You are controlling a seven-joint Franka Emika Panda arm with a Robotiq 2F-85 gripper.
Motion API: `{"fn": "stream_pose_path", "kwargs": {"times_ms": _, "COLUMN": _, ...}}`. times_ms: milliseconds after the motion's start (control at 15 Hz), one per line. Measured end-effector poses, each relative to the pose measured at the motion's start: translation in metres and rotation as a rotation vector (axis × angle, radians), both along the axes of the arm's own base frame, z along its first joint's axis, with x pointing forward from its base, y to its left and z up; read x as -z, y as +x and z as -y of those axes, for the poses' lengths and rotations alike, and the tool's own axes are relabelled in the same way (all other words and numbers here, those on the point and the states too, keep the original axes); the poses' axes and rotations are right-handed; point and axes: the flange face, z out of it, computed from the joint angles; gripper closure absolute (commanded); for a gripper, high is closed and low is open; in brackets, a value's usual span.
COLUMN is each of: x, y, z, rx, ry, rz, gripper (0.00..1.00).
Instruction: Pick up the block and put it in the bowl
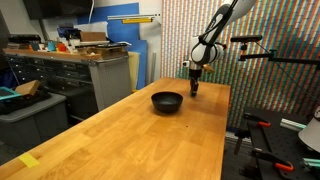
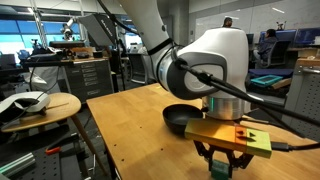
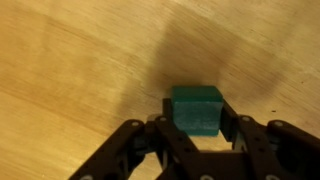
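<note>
The jaws stood narrow, closed in on the block (image 3: 197, 106). In the wrist view, a dark finger (image 3: 160, 128) sat against each side of the small green cube. The gripper (image 3: 197, 122) pointed straight down at the wooden table (image 3: 80, 60). Whether the block rested on the wood or hung just above it could not be told. In an exterior view the gripper (image 1: 194, 89) was low over the far right part of the table (image 1: 150, 140). It was just right of the black bowl (image 1: 167, 102), apart from it.
</note>
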Motion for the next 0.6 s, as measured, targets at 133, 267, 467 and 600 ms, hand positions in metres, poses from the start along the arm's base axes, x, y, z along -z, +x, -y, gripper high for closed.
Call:
{"fn": "stream_pose_path", "kwargs": {"times_ms": 133, "x": -0.005, "y": 0.002, "z": -0.003, "rx": -0.007, "ry": -0.005, "rz": -0.006, "gripper": 0.79}}
{"fn": "stream_pose_path", "kwargs": {"times_ms": 267, "x": -0.010, "y": 0.006, "z": -0.012, "rx": -0.020, "ry": -0.011, "rz": -0.017, "gripper": 0.79}}
{"fn": "stream_pose_path", "kwargs": {"times_ms": 467, "x": -0.018, "y": 0.016, "z": -0.034, "rx": -0.037, "ry": -0.016, "rz": -0.034, "gripper": 0.79}}
{"fn": "stream_pose_path", "kwargs": {"times_ms": 600, "x": -0.024, "y": 0.025, "z": -0.053, "rx": -0.056, "ry": -0.028, "rz": -0.034, "gripper": 0.79}}
